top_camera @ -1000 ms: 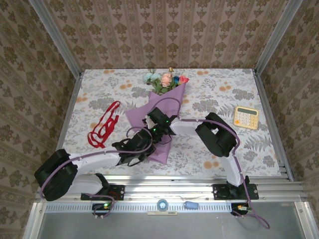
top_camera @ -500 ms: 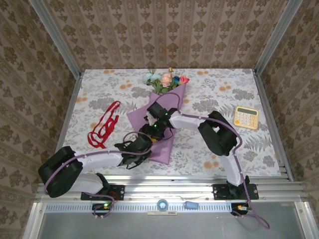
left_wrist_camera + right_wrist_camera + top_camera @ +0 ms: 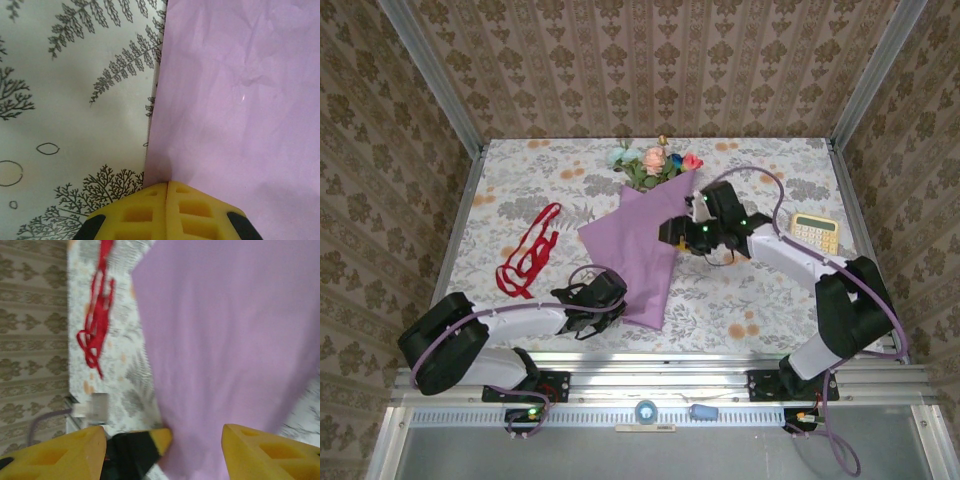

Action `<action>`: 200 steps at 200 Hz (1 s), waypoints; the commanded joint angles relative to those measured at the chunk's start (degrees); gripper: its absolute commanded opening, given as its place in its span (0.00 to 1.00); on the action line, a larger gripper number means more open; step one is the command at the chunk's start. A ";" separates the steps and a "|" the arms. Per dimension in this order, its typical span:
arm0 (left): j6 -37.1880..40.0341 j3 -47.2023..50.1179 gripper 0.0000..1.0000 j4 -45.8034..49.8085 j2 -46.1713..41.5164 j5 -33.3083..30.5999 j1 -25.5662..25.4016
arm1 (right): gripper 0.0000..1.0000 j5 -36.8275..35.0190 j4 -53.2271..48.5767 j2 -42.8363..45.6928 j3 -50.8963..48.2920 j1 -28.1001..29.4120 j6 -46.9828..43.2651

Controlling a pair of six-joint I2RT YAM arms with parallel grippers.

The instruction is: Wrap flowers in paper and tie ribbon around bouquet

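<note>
The bouquet lies in the middle of the table: flowers (image 3: 652, 163) with pink, pale blue and red heads stick out of the far end of the lilac-purple paper (image 3: 638, 252). My left gripper (image 3: 607, 297) sits at the paper's near left edge. In the left wrist view the left gripper (image 3: 166, 184) is shut, with the edge of the paper (image 3: 235, 100) pinched at its tips. My right gripper (image 3: 672, 232) hovers at the paper's right edge. The right wrist view shows the right gripper (image 3: 164, 430) wide open above the paper (image 3: 225, 325). The red ribbon (image 3: 528, 250) lies loose to the left.
A yellow calculator (image 3: 814, 235) sits at the right of the flowered tablecloth (image 3: 760, 300). The ribbon (image 3: 95, 325) shows beyond the paper in the right wrist view. Metal rails edge the table on both sides and along the front.
My right arm has swung from over the middle of the paper out to its right side. The paper now lies uncovered. The left gripper has stayed at the paper's near left edge.
</note>
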State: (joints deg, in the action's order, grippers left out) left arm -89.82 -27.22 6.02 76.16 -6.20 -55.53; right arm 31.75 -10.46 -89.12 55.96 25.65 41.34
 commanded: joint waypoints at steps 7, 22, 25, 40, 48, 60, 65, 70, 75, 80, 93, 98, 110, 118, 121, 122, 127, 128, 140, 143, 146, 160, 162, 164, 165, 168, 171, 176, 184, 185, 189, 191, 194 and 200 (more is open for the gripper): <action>-0.74 3.15 0.00 7.64 3.25 4.39 -0.66 | 0.63 0.85 8.36 -0.53 -9.62 0.80 2.24; -0.61 2.90 0.00 7.99 3.46 4.35 -0.66 | 0.63 0.73 12.63 -1.15 -13.12 0.85 3.35; -0.62 2.88 0.00 8.10 3.47 4.36 -0.69 | 0.62 0.70 13.31 -1.34 -13.60 0.89 3.59; -0.53 2.92 0.00 8.54 3.47 4.27 -0.63 | 0.61 1.11 15.81 -2.93 -14.77 1.28 4.01; -0.57 2.88 0.00 8.65 3.37 4.19 -0.64 | 0.61 1.35 16.33 -3.83 -14.69 1.74 3.93; -0.49 2.88 0.00 8.71 3.30 4.15 -0.69 | 0.59 1.66 17.66 -5.67 -14.41 2.62 3.99; -0.49 2.88 0.00 8.71 3.28 4.15 -0.64 | 0.58 1.78 18.24 -6.44 -14.19 2.93 4.16; -0.53 2.88 0.00 8.68 3.29 4.09 -0.64 | 0.56 1.91 18.74 -7.13 -13.98 3.27 4.29; -0.51 2.88 0.00 8.70 3.36 4.09 -0.63 | 0.54 2.00 19.51 -7.91 -13.87 3.52 4.56; -0.48 2.79 0.00 8.73 3.38 4.01 -0.66 | 0.53 2.00 20.36 -8.57 -13.80 3.81 4.93; -0.44 2.72 0.00 8.84 3.70 4.05 -0.63 | 0.50 1.69 21.26 -9.93 -13.31 4.51 5.65; -0.44 2.64 0.00 8.83 3.81 4.06 -0.63 | 0.48 1.57 21.45 -10.37 -13.10 4.77 5.82; -0.44 2.60 0.00 8.83 4.00 3.92 -0.64 | 0.45 1.31 21.97 -11.25 -12.97 5.28 6.41; -0.44 2.54 0.00 8.91 4.00 3.87 -0.66 | 0.42 0.97 22.06 -11.42 -12.74 5.50 6.68; -0.44 2.53 0.00 9.00 4.00 3.84 -0.64 | 0.41 0.89 22.06 -11.49 -12.72 5.55 6.68; -0.44 2.48 0.00 9.00 4.00 3.83 -0.64 | 0.41 0.87 22.06 -11.50 -12.68 5.59 6.66; -0.37 2.42 0.00 9.13 3.95 3.87 -0.64 | 0.40 0.63 22.02 -11.45 -12.68 5.68 6.72; -0.36 2.43 0.00 9.11 3.97 3.85 -0.64 | 0.40 0.57 21.99 -11.39 -12.61 5.75 6.73; -0.05 1.94 0.00 9.93 3.36 3.62 -0.74 | 0.32 -0.04 21.49 -11.17 -12.31 6.11 6.66; 0.10 1.77 0.00 10.26 3.04 3.45 -0.74 | 0.29 -0.13 21.26 -11.10 -12.10 6.16 6.65; 0.27 1.48 0.00 10.57 2.68 3.37 -0.82 | 0.27 -0.22 21.02 -10.90 -11.92 6.23 6.53; 1.16 -0.57 0.00 14.10 0.22 2.27 -1.02 | 0.19 -1.34 18.90 -10.11 -10.80 6.69 5.75; 1.39 -1.00 0.01 14.65 -0.20 2.07 -1.04 | 0.18 -1.51 18.50 -9.93 -10.73 6.76 5.59; 1.49 -1.34 0.02 15.23 -0.70 1.89 -1.09 | 0.17 -1.64 18.01 -9.76 -10.49 6.84 5.39; 1.53 -1.56 0.03 15.50 -0.95 1.85 -1.08 | 0.17 -1.75 17.79 -9.71 -10.42 6.86 5.36; 1.69 -2.13 0.05 16.44 -1.69 1.59 -1.15 | 0.16 -2.16 17.24 -9.46 -10.14 7.01 5.21; 1.88 -2.66 0.07 17.32 -2.39 1.28 -1.17 | 0.15 -2.33 16.64 -9.29 -9.97 7.10 4.97; 2.29 -3.75 0.11 18.81 -3.76 0.79 -1.24 | 0.13 -3.06 15.30 -8.80 -9.40 7.30 4.58; 3.09 -5.83 0.16 21.50 -5.82 -0.04 -1.45 | 0.10 -4.13 13.33 -8.12 -8.72 7.63 3.87; 3.21 -6.09 0.16 21.85 -6.05 -0.17 -1.44 | 0.10 -4.27 13.08 -8.06 -8.61 7.64 3.81; 3.66 -7.19 0.19 23.20 -6.83 -0.55 -1.44 | 0.08 -4.79 12.09 -7.59 -8.28 7.81 3.42; 3.88 -7.75 0.20 23.85 -7.13 -0.68 -1.43 | 0.07 -4.91 11.98 -7.49 -8.26 7.82 3.28; 4.10 -8.67 0.22 24.62 -7.56 -0.75 -1.47 | 0.06 -5.20 11.35 -7.21 -7.97 7.99 3.17; 4.86 -10.25 0.25 25.52 -8.06 -0.61 -1.39 | 0.03 -5.82 10.36 -6.85 -7.63 8.16 2.75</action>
State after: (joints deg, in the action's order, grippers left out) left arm -87.83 -31.03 19.51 72.14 -5.87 -56.45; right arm 29.95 5.37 -99.04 45.47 33.01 46.54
